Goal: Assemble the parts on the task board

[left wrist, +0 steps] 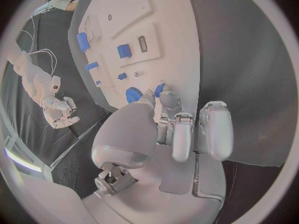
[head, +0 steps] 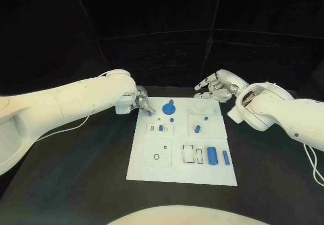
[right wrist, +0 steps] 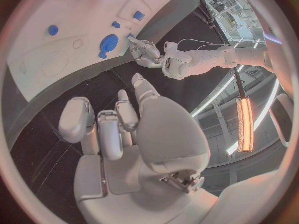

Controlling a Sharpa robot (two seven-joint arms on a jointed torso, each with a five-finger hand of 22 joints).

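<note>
The left robot hand (head: 140, 103) reaches its fingertips to the board's (head: 152, 174) far edge, seemingly holding nothing, beside the gear (head: 168, 109), which a careless nudge could shift; the right robot hand (head: 215, 86) hovers nearly closed.

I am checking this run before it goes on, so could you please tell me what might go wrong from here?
The left robot hand has its fingertips at the far left corner of the task board, beside the blue gear; a slip could knock the gear or shift the board. The right robot hand hovers off the far right corner, holding nothing, and could clip the board edge if it comes in low.
</note>
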